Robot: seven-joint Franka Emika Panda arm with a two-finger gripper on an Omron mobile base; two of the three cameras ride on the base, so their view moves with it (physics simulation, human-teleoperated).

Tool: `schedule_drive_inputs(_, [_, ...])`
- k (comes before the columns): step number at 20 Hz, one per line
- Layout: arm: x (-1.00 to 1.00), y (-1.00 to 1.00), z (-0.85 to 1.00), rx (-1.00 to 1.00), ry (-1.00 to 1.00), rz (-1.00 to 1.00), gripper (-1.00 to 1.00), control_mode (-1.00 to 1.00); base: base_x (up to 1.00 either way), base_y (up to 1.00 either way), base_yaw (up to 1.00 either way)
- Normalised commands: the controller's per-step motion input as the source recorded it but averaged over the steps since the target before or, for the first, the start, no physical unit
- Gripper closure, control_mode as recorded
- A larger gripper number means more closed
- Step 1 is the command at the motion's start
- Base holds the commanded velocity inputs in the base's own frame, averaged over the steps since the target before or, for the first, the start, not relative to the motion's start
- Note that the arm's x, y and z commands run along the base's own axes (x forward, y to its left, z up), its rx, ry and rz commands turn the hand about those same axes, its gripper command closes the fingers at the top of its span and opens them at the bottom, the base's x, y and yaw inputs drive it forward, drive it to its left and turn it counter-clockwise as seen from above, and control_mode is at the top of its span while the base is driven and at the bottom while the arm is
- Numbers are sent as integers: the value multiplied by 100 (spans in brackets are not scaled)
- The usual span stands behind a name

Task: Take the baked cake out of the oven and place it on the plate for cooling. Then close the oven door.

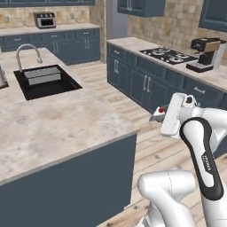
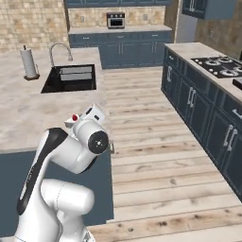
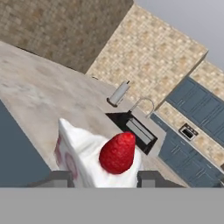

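At the bottom centre of the hand view, the small dark-fingered gripper (image 3: 103,178) is clamped on the white frosted cake wedge topped with a red berry (image 3: 98,158). Carry it level over the speckled beige stone counter (image 3: 52,98), avoiding tilts; no plate identifiable.

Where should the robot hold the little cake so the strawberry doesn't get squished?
By its two flat side faces, low down, which is how the hand holds it now. The cake is a wedge with a strawberry on top, so fingertips pinching from either side stay clear of the berry.
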Motion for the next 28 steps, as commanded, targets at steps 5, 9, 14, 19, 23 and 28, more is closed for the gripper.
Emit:
schedule_drive_inputs(5, [0, 0, 0, 0, 0, 0, 100, 100, 0, 66, 20])
schedule_drive_inputs(9, [0, 0, 0, 0, 0, 0, 100, 100, 0, 67, 20])
schedule_drive_inputs(14, [0, 0, 0, 0, 0, 0, 100, 100, 0, 62, 21])
schedule_drive_inputs(19, [0, 0, 0, 0, 0, 0, 100, 100, 0, 59, 23])
schedule_drive_inputs(23, [0, 0, 0, 0, 0, 0, 100, 100, 0, 51, 27])
schedule_drive_inputs(28, [0, 0, 0, 0, 0, 0, 100, 100, 0, 49, 28])
